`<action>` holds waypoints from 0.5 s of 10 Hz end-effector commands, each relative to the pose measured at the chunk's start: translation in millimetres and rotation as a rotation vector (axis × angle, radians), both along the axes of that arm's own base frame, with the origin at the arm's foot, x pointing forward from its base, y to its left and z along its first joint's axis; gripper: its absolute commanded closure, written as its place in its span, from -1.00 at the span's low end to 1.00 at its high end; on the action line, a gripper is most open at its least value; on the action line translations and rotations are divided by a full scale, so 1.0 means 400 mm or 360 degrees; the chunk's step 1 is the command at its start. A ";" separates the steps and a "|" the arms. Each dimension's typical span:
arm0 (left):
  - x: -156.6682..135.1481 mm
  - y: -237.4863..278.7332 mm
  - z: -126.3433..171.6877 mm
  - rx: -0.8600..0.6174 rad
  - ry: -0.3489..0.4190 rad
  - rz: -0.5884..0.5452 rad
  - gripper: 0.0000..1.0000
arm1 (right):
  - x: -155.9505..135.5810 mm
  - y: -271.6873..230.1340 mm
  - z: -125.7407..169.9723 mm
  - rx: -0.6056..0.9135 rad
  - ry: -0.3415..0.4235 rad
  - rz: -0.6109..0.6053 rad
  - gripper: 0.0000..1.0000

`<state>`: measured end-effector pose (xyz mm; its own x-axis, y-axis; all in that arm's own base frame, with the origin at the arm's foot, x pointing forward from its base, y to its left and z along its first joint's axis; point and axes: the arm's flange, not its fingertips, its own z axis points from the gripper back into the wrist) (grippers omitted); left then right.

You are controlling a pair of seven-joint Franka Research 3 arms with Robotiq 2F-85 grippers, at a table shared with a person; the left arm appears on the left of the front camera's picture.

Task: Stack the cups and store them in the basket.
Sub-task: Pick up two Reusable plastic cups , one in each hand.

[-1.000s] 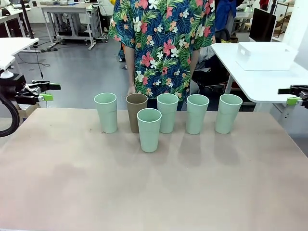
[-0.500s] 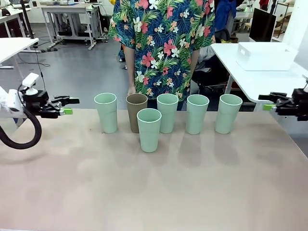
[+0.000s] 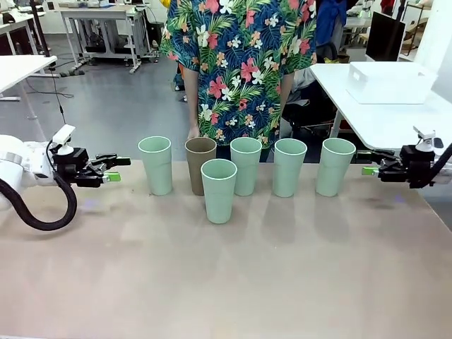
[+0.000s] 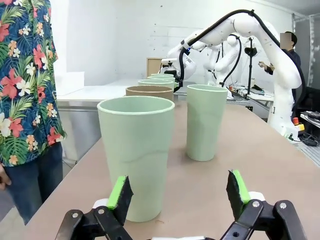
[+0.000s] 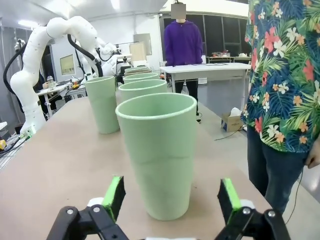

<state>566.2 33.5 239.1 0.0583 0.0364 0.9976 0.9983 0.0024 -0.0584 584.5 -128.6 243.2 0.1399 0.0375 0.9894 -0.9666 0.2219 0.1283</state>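
The brown cup (image 3: 200, 164) is the odd one out, a matte coffee brown. The mint green cups (image 3: 289, 167) either side of it and the one in front are all the same pale shade. The tabletop (image 3: 226, 282) is a plain pinkish tan. Behind the brown cup, the person's shirt (image 3: 240, 63) is dark navy with green palm leaves and red, pink and white flowers. The left gripper (image 3: 119, 169) and right gripper (image 3: 365, 162) are black with bright green pads (image 4: 118, 191). Far right of the brown cup, the basket (image 3: 390, 82) is plain white.

A tan table (image 3: 226, 282) fills the near scene. A person (image 3: 240, 63) in a floral shirt stands just behind its far edge. At the far right is a white table (image 3: 381, 120), with a dark monitor (image 3: 385, 35) beyond it. At the far left, workbenches (image 3: 106, 18) stand on the grey floor (image 3: 120, 106).
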 end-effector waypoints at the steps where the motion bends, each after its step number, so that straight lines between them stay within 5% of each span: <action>1: 0.004 -0.016 0.004 -0.0043 -0.0043 -0.0002 -1.00 | 0.025 0.019 -0.002 -0.0017 -0.0042 -0.0004 -1.00; 5: 0.025 -0.048 -0.010 -0.0046 -0.0078 0.0087 -1.00 | 0.042 0.043 -0.021 -0.0004 -0.0013 -0.0001 -1.00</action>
